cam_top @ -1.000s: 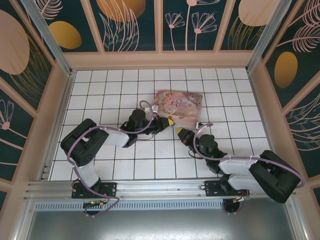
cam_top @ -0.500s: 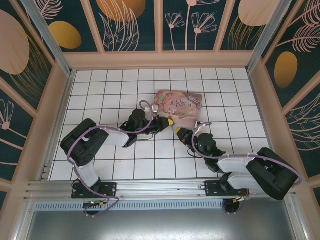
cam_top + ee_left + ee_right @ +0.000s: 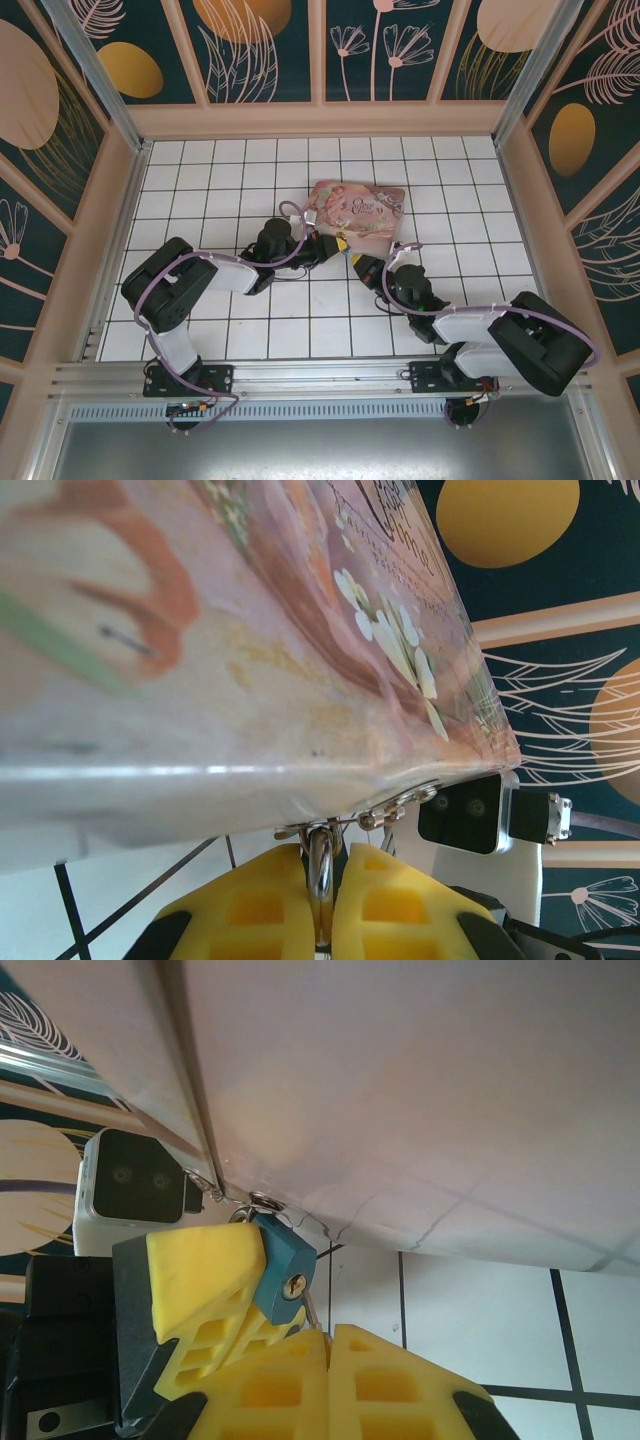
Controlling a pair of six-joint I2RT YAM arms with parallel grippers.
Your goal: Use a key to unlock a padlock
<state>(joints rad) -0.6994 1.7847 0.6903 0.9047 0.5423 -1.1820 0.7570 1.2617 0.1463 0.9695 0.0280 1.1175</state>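
- Right wrist view: the padlock (image 3: 283, 1268) hangs at the near edge of the tin box (image 3: 360, 205), clamped between the left gripper (image 3: 322, 872) fingers.
- The right gripper (image 3: 322, 1348) pinches the key (image 3: 311, 1312), with the key's tip at the keyhole.
- Step in hand: insertion, apparently. The next move likely calls for seating the key fully, then twisting it.

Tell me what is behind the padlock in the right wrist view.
Behind the padlock stands a yellow finger of the left gripper, with the pink tin box beyond. The shackle is mostly covered by body and finger; the key's blade shows just outside the keyhole.
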